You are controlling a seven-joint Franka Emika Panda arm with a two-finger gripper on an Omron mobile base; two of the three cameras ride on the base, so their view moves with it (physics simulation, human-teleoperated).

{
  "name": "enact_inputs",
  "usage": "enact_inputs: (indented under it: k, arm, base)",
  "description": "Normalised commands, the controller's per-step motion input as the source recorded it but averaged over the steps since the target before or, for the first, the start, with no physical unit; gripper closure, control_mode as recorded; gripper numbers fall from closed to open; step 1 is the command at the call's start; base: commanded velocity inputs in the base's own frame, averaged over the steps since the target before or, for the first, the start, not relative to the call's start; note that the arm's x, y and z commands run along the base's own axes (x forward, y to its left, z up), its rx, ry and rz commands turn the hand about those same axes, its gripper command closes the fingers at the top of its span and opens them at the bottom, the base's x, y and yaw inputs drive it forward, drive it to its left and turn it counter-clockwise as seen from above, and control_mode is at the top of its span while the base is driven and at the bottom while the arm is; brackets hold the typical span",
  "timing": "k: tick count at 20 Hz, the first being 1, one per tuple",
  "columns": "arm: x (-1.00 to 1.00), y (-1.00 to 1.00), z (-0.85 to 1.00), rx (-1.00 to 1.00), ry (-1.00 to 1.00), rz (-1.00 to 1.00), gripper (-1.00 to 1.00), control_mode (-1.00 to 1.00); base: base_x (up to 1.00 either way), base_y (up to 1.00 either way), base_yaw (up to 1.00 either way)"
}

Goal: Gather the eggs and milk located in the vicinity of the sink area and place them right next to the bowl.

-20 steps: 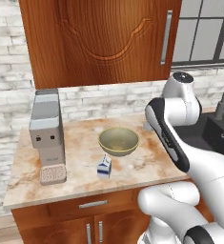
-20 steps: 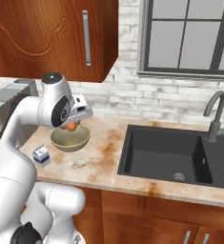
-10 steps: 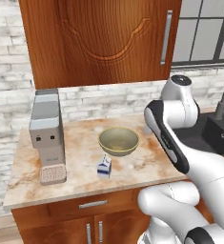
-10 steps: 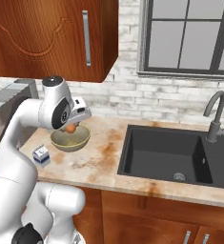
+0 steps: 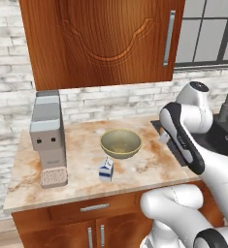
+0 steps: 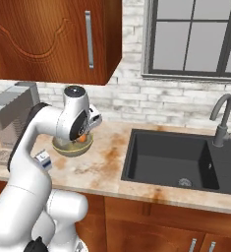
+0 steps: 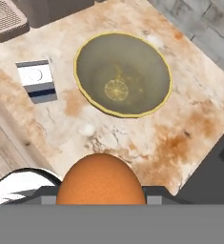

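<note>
My gripper is shut on an orange-brown egg and hangs well above the counter at the right side of the bowl. In the hand view the egg sits between the fingertips at the bottom, with the olive-tan bowl ahead and empty. The milk, a small white carton with blue markings, stands on the counter close to the bowl's front left. From the left base view, the milk is in front of the bowl. The dark sink lies to the right.
A tall grey coffee machine stands at the counter's left end. A curved grey faucet rises behind the sink. Wooden wall cabinets hang above the counter. Bare marble counter lies between the bowl and the sink edge.
The hand with the egg has come down a little toward the counter beside the bowl. Bowl and milk have stayed put.
</note>
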Motion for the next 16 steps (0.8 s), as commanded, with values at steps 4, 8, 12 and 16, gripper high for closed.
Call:
enact_inputs:
  k: [4, 8, 12, 16]
  arm:
    - [0.19, -0.20, -0.44, 0.00, 0.05, 0.24, 1.00, -1.00]
    - [0.28, -0.19, -0.45, 0.00, 0.06, 0.24, 1.00, -1.00]
    - [0.38, -0.15, -0.46, 0.00, 0.05, 0.20, 1.00, -1.00]
    - [0.35, -0.16, -0.34, 0.00, 0.03, 0.20, 1.00, -1.00]
  base:
    - [0.00, 0.00, 0.00]
    - [0.00, 0.00, 0.00]
    - [0.00, 0.00, 0.00]
    - [0.00, 0.00, 0.00]
